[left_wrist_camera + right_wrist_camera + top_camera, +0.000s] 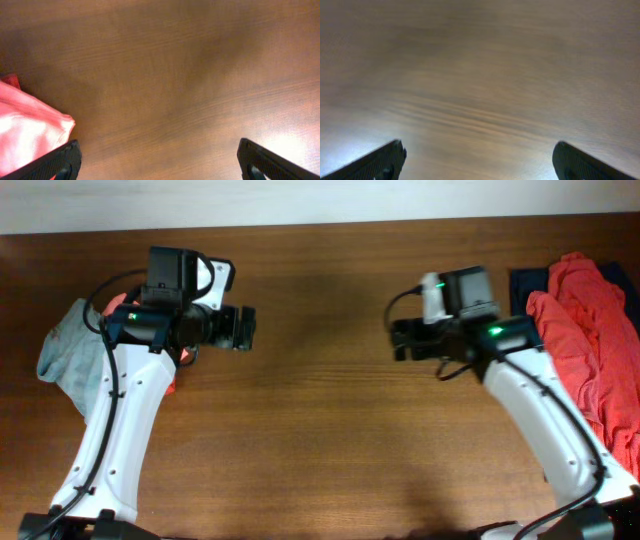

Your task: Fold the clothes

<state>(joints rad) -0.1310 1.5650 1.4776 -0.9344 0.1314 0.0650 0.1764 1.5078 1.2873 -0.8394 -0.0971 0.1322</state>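
Both apart: left tool point(244, 328) mid-left, right tool point(400, 338) mid-right, over bench point(320, 430). At left edge lies grey-blue shirt point(68, 350), w/ red garment point(25, 135) just beside left tool's finger. At right edge, behind right tool: coral-red pile point(590, 340) + navy piece point(528, 282).

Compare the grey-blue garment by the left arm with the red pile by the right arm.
Colour: the grey-blue garment is pale, the red pile vivid coral. Size: the red pile spreads wider than the grey-blue garment. Cover: the left arm crosses the grey-blue garment; the red pile lies beside the right arm. Both are crumpled and unfolded.
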